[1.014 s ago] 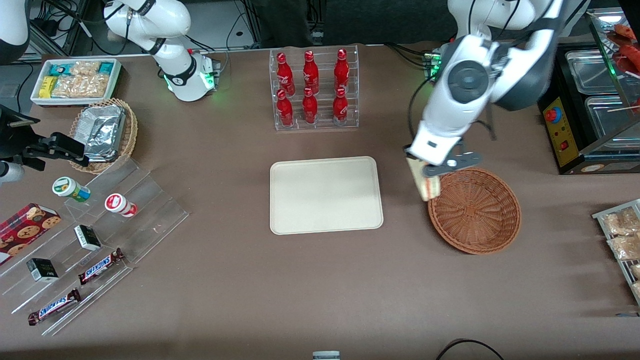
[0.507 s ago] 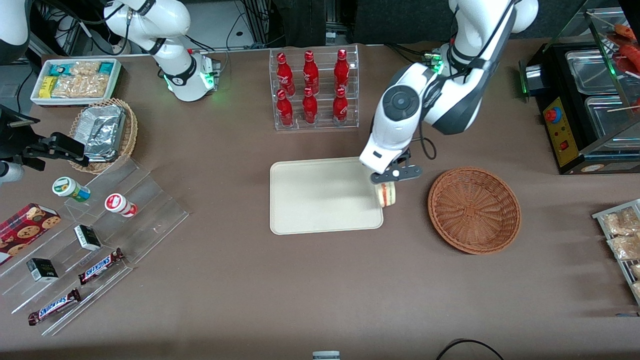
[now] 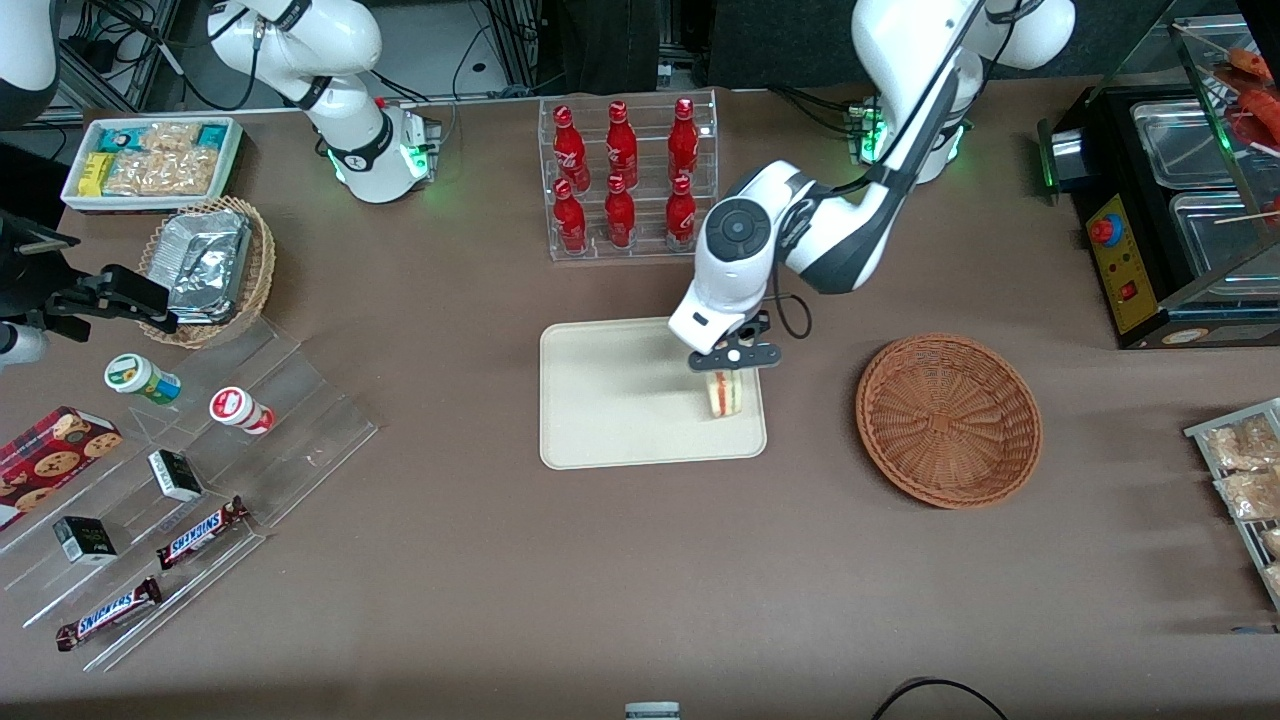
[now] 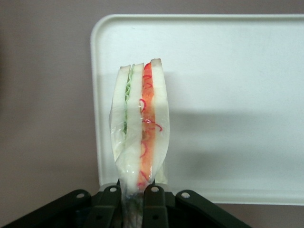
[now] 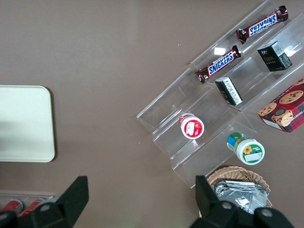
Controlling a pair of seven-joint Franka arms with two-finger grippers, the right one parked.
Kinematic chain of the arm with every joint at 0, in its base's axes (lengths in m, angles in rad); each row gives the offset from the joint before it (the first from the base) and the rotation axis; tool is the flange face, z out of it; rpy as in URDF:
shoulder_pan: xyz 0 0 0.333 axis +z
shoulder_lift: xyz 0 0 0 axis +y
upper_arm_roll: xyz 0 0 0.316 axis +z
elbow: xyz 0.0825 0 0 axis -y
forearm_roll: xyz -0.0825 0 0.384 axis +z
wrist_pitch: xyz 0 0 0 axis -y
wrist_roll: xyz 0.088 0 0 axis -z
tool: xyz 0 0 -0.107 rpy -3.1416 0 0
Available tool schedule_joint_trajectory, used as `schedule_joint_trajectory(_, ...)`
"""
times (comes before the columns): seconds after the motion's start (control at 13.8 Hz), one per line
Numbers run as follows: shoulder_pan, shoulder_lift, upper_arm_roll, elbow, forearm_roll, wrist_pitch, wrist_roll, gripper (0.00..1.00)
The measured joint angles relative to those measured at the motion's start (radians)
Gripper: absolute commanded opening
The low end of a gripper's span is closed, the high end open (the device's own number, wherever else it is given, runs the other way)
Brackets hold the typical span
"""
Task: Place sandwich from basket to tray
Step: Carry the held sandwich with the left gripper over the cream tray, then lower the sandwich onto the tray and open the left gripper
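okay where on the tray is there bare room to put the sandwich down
The hand holds the sandwich above the tray at its edge nearest the basket. The whole tray is bare, from that edge across toward the parked arm's end. The bottle rack crowds only the table above it.

Sandwich (image 3: 725, 394) on edge over tray (image 3: 610, 400), basket (image 3: 948, 420) beside.

We see the tray (image 5: 23, 123) on the brown surface (image 5: 104, 57), well apart from a clear stepped rack (image 5: 223, 109) holding two Snickers bars (image 5: 222, 63), small boxes, a cookie box (image 5: 285, 108) and two round tubs.
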Motion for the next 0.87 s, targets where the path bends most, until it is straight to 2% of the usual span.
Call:
schedule_joint_trajectory(0.22,-0.039,0.047,0.000,0.017,0.000,0.076,-0.039,0.00)
schedule_joint_trajectory(0.8,-0.135,0.173,0.000,0.147,0.001,0.081,-0.101,0.00)
schedule_joint_trajectory(0.87,-0.137,0.183,0.000,0.154,0.002,0.081,-0.101,0.41)
